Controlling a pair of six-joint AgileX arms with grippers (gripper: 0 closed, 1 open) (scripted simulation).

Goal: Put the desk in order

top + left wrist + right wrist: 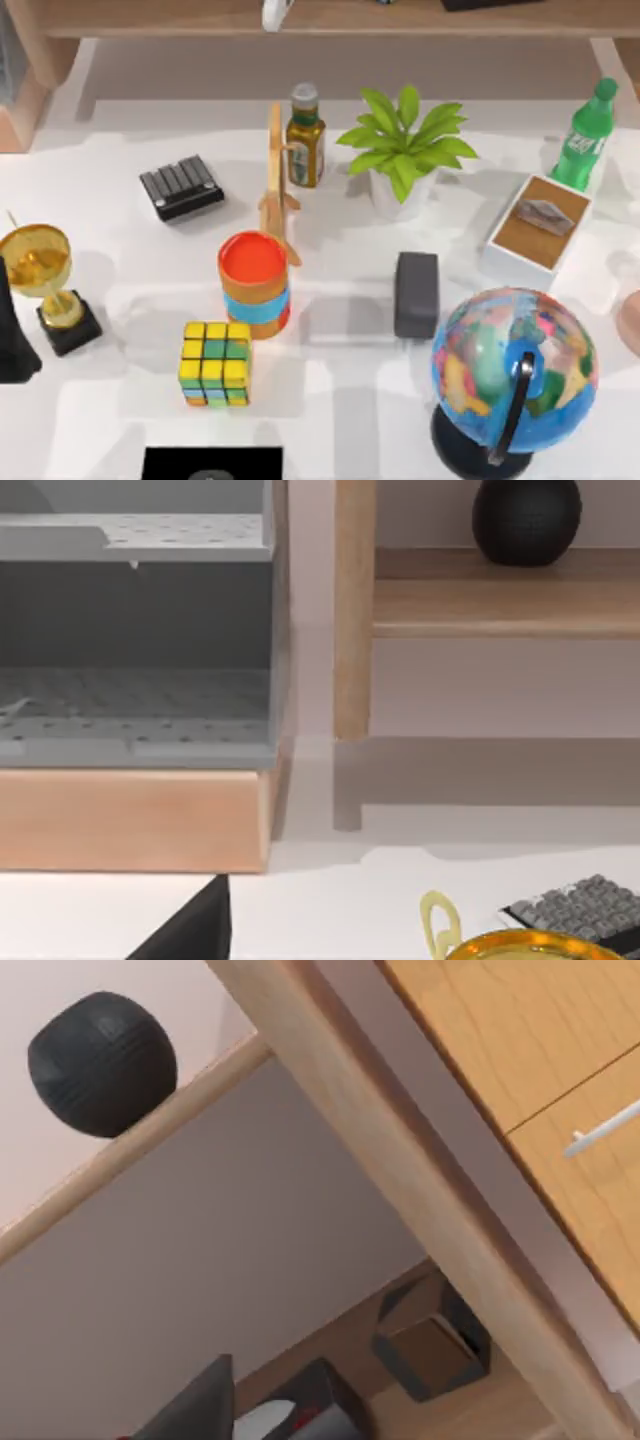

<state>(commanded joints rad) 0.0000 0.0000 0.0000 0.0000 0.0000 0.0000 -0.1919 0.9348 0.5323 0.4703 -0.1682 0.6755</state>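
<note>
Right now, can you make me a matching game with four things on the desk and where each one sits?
Things:
1. gold trophy
2. globe
3. green bottle
4. puzzle cube

Places on the desk, by the top view:
A. near the front edge, right of the middle
B. at the left edge
C. far right, at the back
D. in front of the orange and blue can

Pairs: 1-B, 2-A, 3-C, 4-D

Two bottles (305,135) (585,138); one globe (513,368), trophy (45,282), cube (215,362), plant (405,150).
</note>
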